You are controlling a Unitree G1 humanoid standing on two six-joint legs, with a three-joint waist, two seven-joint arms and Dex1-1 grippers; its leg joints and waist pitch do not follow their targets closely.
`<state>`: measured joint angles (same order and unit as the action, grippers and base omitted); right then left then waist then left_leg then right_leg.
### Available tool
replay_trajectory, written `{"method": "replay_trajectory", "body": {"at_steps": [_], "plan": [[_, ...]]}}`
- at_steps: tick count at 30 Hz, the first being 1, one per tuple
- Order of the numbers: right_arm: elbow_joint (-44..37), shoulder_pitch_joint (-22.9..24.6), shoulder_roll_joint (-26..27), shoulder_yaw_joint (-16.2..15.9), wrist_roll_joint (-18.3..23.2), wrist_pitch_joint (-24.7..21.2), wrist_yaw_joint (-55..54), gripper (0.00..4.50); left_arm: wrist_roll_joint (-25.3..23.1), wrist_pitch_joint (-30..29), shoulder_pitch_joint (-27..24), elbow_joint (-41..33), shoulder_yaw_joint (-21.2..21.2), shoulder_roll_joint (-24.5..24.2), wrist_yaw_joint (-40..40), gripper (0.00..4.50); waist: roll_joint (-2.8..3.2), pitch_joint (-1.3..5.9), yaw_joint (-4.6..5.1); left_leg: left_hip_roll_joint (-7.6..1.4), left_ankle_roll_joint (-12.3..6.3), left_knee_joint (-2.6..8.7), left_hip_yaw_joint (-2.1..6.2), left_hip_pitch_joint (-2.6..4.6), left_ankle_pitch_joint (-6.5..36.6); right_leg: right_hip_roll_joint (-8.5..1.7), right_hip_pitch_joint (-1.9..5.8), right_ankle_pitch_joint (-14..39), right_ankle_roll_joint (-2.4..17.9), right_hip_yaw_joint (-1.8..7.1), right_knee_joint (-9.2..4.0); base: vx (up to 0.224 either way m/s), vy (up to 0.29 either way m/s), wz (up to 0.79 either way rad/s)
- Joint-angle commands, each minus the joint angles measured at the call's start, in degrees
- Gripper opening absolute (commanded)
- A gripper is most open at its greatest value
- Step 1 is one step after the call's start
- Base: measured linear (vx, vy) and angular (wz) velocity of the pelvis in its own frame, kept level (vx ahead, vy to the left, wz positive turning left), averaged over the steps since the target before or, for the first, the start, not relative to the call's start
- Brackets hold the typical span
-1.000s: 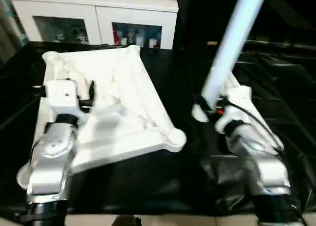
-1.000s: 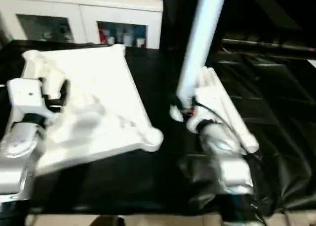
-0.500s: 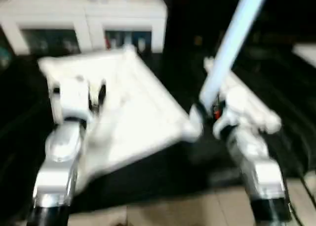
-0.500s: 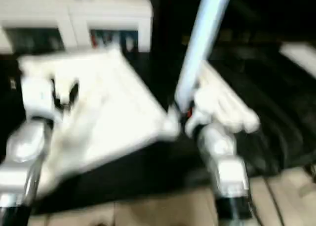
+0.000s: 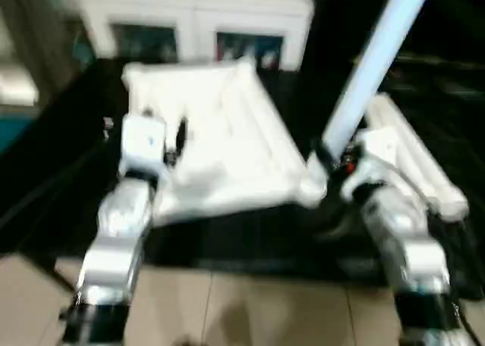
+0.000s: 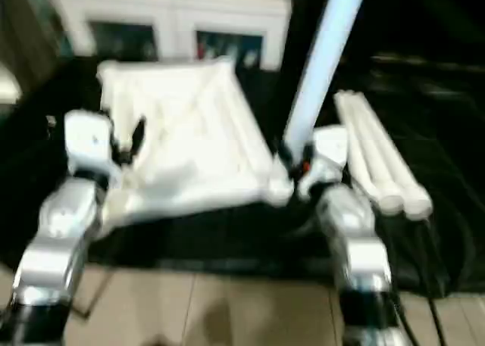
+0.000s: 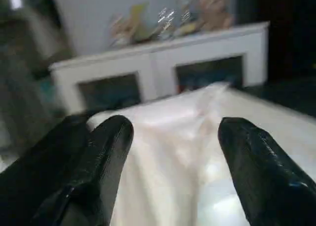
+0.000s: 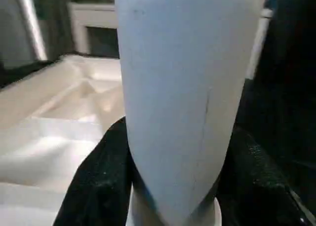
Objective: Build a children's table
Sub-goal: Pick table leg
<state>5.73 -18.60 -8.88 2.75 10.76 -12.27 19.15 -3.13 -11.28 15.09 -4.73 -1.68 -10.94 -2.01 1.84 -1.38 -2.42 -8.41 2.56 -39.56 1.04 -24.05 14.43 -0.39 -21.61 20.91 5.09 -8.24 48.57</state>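
One leg (image 5: pixel 373 72) stands nearly upright in the right gripper (image 5: pixel 333 158), whose fingers are closed on its lower end; its long axis rises steeply and leans a little away from the tabletop (image 5: pixel 220 138). The leg's bottom end hangs just beside the tabletop's near corner socket (image 5: pixel 309 191) on the robot's right, close enough that I cannot tell whether they touch. That is what the coming move turns on, as I judge it: the socket lies just to the tabletop side of the held end and slightly below it, so the right arm is the nearer one and would need only a short shift and a straighter tilt to seat it. The left gripper (image 7: pixel 170 132) sits over the tabletop's opposite long edge with its fingers apart, nothing between them. Spare legs (image 6: pixel 377 158) lie flat beyond the socket, away from the tabletop
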Motion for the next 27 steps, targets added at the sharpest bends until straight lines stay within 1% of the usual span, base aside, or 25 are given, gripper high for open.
{"method": "replay_trajectory", "body": {"at_steps": [1, 2, 3, 4, 5, 6, 7, 9, 10, 11, 13, 14, 15, 16, 17, 18, 19, 20, 21, 22, 23, 24, 25, 26, 27], "plan": [[0.46, -0.85, -1.4, 1.51, -0.45, 0.21, -0.74, 1.89, -0.45, 0.42, 0.88, -0.12, 0.96, 0.42, 0.44, 3.29, 1.48, 3.82, 0.44, -7.12, -26.17, 7.34, 6.49, 5.07, -35.98, -3.05, -4.14, 2.43, -1.03, 5.4, -1.91, -0.061, -0.235, 0.36], [0.73, -0.99, -1.41, 1.65, -0.48, -0.2, -1.16, 1.89, -0.65, -0.27, 1.15, 0.14, 0.67, 0.54, 1.17, 3.29, 0.93, 3.89, 0.31, -7.07, -24.99, 7.3, 3.62, 5.39, -31.61, -3.41, -4.13, -1.62, -0.95, 6.46, -4.3, -0.078, -0.255, 0.19], [0.71, -1.0, -1.44, 1.45, -0.51, -0.69, -1.12, 1.89, 0.03, -1.64, 1.45, 0.5, 0.14, 0.58, 1.1, 3.29, -1.24, 3.17, -0.3, -3.08, -24.43, 8.17, 0.52, 3.13, -17.81, -3.45, -1.47, -9.5, 2.58, 7.48, -8.89, -0.036, -0.138, 0.07], [0.5, -0.92, -1.41, 1.05, -0.76, -1.01, -1.0, 1.89, 0.54, -2.08, 1.7, 1.01, -0.25, 0.42, 0.7, 3.29, -4.29, 2.81, -2.2, 3.8, -20.94, 0.36, -4.02, -0.37, -5.69, -7.52, 1.06, -9.72, 13.08, 9.72, -16.59, -0.071, -0.282, 0.08], [0.5, -0.92, -1.41, 1.05, -0.76, -1.01, -1.0, 1.89, 0.54, -2.08, 1.7, 1.01, -0.25, 0.42, 0.7, 3.29, -4.44, 3.17, -5.28, 4.15, -11.46, -4.57, -6.86, -1.09, 3.97, -10.06, 3.04, -7.3, 10.84, 11.07, -17.75, -0.075, -0.318, 0.02], [0.26, -0.8, -1.31, 0.63, -1.0, -1.02, -0.97, 1.89, 1.31, -1.81, 1.82, 1.39, -0.38, 0.1, -0.53, 3.29, -5.42, 2.17, -5.2, 3.04, -3.3, -2.08, -6.62, -0.57, 2.21, -10.23, 2.49, -3.0, -5.74, 10.59, -17.33, -0.075, -0.318, 0.02], [-0.27, -0.65, -0.94, 0.19, -1.01, -1.04, -0.87, 1.89, 2.11, -1.31, 1.82, 1.45, -0.4, -0.19, -1.76, 3.29, -5.02, 1.85, -5.3, 2.45, -1.69, -0.59, -6.46, 0.18, 1.77, -10.97, 2.8, 1.25, -12.46, 10.62, -17.81, -0.086, -0.323, -0.08], [-0.63, -0.61, -0.39, -0.38, -1.28, -0.88, -1.27, 1.89, 3.29, -0.62, 1.88, 1.58, -0.53, -0.3, -3.33, 3.29, -3.32, 1.86, -5.54, -0.27, -2.72, 3.79, -5.53, 1.36, 3.87, -12.05, 4.23, 12.62, -17.9, 11.9, -18.71, -0.08, -0.249, -0.13], [-0.67, -0.63, -0.29, -0.49, -1.35, -0.86, -1.39, 1.89, 3.49, -0.57, 1.91, 1.61, -0.61, -0.26, -3.56, 3.29, -2.37, 1.5, -4.9, -2.54, -2.72, 7.25, -4.65, 2.63, 7.71, -9.7, 3.61, 16.0, -14.79, 9.96, -18.43, -0.071, -0.171, -0.08], [-0.61, -0.63, -0.11, -0.62, -1.28, -0.79, -1.52, 1.89, 3.4, -0.57, 1.96, 1.66, -0.59, -0.29, -3.7, 3.29, -1.85, 1.71, -4.78, -3.9, -2.03, 8.77, -4.85, 4.21, 12.61, -8.15, 3.32, 17.05, -11.05, 8.2, -18.81, -0.06, -0.137, -0.05], [-0.47, -0.67, 0.12, -0.81, -1.33, -0.6, -1.72, 1.89, 3.51, -0.68, 2.0, 1.65, -0.65, -0.22, -3.83, 3.29, -1.98, 0.98, -4.02, -4.17, -2.59, 9.93, -6.27, 7.21, 20.93, -7.82, 3.63, 23.24, -4.74, 6.66, -20.68, -0.04, -0.123, -0.01], [-0.28, -0.78, 0.31, -0.98, -1.34, -0.43, -1.85, 1.89, 3.5, -0.74, 2.01, 1.62, -0.66, -0.21, -3.91, 3.29, -2.31, 0.38, -3.98, -3.54, -2.86, 9.8, -7.16, 7.71, 21.93, -7.8, 3.97, 27.31, -4.35, 6.14, -21.65, 0.0, -0.079, 0.05], [-0.15, -0.86, 0.42, -1.09, -1.35, -0.32, -1.93, 1.89, 3.5, -0.79, 2.0, 1.6, -0.66, -0.2, -3.95, 3.29, -2.35, -0.2, -4.38, -1.85, -3.19, 7.78, -9.19, 9.8, 20.45, -8.07, 3.66, 36.75, -5.57, 5.16, -24.26, 0.0, -0.079, 0.05], [0.07, -1.07, 0.5, -1.11, -1.24, -0.31, -1.87, 1.89, 3.49, -0.91, 1.89, 1.57, -0.67, -0.16, -3.96, 3.29, -2.57, -0.74, -4.57, -0.99, -3.95, 6.39, -10.46, 10.67, 17.58, -8.13, 3.75, 41.68, -7.67, 3.62, -26.13, 0.0, 0.0, 0.0], [0.29, -1.34, 0.56, -1.13, -1.09, -0.19, -1.68, 1.89, 3.42, -0.96, 1.74, 1.58, -0.7, -0.17, -3.97, 3.29, -1.8, -0.49, -4.69, -2.48, -3.69, 7.61, -10.29, 11.51, 19.35, -7.78, 4.39, 39.57, -9.01, 2.23, -26.12, 0.0, 0.0, 0.0], [0.39, -1.49, 0.55, -1.16, -0.96, -0.14, -1.57, 1.89, 3.44, -1.01, 1.64, 1.6, -0.68, -0.19, -3.95, 3.29, -1.35, -0.31, -4.21, -4.11, -3.23, 8.9, -9.46, 12.07, 23.05, -7.13, 4.62, 35.8, -9.04, 0.88, -25.21, 0.054, 0.017, -0.21], [0.62, -1.78, 0.61, -1.2, -0.96, -0.21, -1.52, 1.89, 3.59, -1.06, 1.52, 1.59, -0.72, -0.34, -4.02, 3.29, -0.14, 0.29, -3.21, -10.95, -3.09, 14.08, -5.02, 11.35, 33.99, -6.7, 6.32, 20.92, -7.88, 0.87, -17.32, 0.081, 0.032, -0.19], [0.73, -1.95, 0.63, -1.21, -0.99, -0.29, -1.5, 1.89, 3.7, -1.09, 1.46, 1.56, -0.73, -0.46, -4.06, 3.29, 0.37, 0.68, -1.95, -13.13, -3.85, 16.55, -2.53, 13.45, 39.53, -6.51, 3.25, 4.47, -4.48, 2.86, -10.82, 0.083, 0.025, -0.25], [1.07, -2.24, 0.72, -1.32, -1.0, -0.28, -1.32, 1.89, 3.86, -1.18, 1.33, 1.46, -0.87, -0.6, -4.14, 3.29, -1.61, 0.93, -0.83, -11.01, -5.9, 15.7, -3.19, 14.77, 38.57, -7.4, 1.34, -1.21, -2.07, 4.91, -10.91, 0.0, 0.0, 0.0], [1.28, -2.43, 0.78, -1.39, -1.0, -0.24, -1.16, 1.89, 3.93, -1.3, 1.22, 1.34, -0.97, -0.68, -4.17, 3.29, -2.16, 0.54, -1.39, -8.28, -6.13, 14.35, -4.75, 13.6, 36.04, -8.1, 2.03, 0.12, -0.73, 6.06, -13.38, 0.105, -0.034, -0.1], [1.34, -2.49, 0.79, -1.42, -1.0, -0.23, -1.12, 1.89, 3.95, -1.33, 1.18, 1.31, -1.0, -0.7, -4.18, 3.29, -3.92, 0.43, -3.8, 0.65, -6.19, 6.5, -9.57, 5.5, 20.3, -11.0, 10.03, 10.99, -0.78, 10.85, -19.65, 0.136, -0.065, -0.02], [1.59, -2.68, 0.84, -1.62, -1.03, -0.14, -0.85, 1.89, 3.95, -1.47, 0.99, 1.16, -1.12, -0.79, -4.15, 3.29, -4.65, 1.74, -6.02, 0.43, -7.85, -0.19, -8.04, 2.14, 7.69, -15.19, 12.97, 18.08, 2.41, 15.24, -21.29, 0.213, -0.067, 0.01], [1.59, -2.68, 0.84, -1.62, -1.03, -0.14, -0.85, 1.89, 3.95, -1.47, 0.99, 1.16, -1.12, -0.79, -4.15, 3.29, -4.63, 2.19, -6.34, 0.35, -7.54, -1.55, -7.25, 0.03, 3.8, -14.63, 14.18, 15.0, 3.81, 15.03, -20.56, 0.137, -0.039, 0.02], [1.74, -2.8, 0.87, -1.78, -1.07, -0.08, -0.7, 1.89, 3.92, -1.55, 0.87, 1.06, -1.23, -0.82, -4.17, 3.29, -4.8, 2.12, -6.48, 0.7, -6.73, -1.77, -6.63, -2.44, -2.51, -11.79, 14.23, 3.34, 4.37, 12.4, -19.47, 0.162, -0.005, 0.02], [1.86, -2.86, 0.91, -1.99, -1.1, -0.03, -0.5, 1.89, 3.87, -1.6, 0.66, 0.91, -1.34, -0.84, -4.19, 3.29, -4.71, 2.07, -6.35, 0.88, -6.57, -1.05, -6.78, -2.77, -5.43, -10.58, 13.95, -1.53, 4.35, 10.87, -19.47, 0.17, 0.003, 0.0]]}}
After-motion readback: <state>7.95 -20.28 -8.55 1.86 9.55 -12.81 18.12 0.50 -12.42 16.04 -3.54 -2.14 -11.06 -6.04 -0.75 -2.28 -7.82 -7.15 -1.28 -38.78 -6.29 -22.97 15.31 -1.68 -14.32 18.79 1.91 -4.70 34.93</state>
